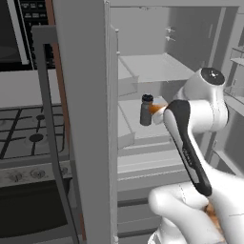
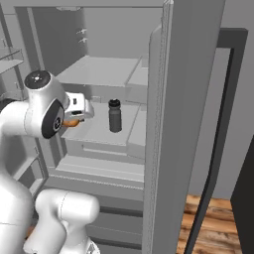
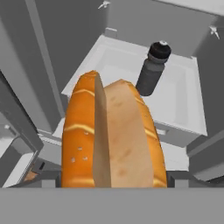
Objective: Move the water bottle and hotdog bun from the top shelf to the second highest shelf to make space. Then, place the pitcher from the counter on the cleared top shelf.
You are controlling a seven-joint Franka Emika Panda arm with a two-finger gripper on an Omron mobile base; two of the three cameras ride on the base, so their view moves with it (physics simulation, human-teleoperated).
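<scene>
**Bun in the gripper, bottle standing on a fridge shelf**

The arm reaches into the open fridge with the hotdog bun clamped between the fingers of the gripper. In the hand view the bun sits right in front of the camera, its orange crust on one side and its paler cut face on the other, with the dark finger tips at its lower corners. From the left base view a small piece of orange bun shows beside the wrist, just next to the water bottle. In the right base view the bun peeks out under the hand.

The water bottle stands upright with its black cap on, on a light-grey shelf inside the fridge, the one below the top shelf. The bun is held above the front of that same shelf, near the bottle but not touching it. In the hand view the bottle stands beyond the bun on the pale shelf board.

To the left of the fridge, a black gas stove stands.
</scene>
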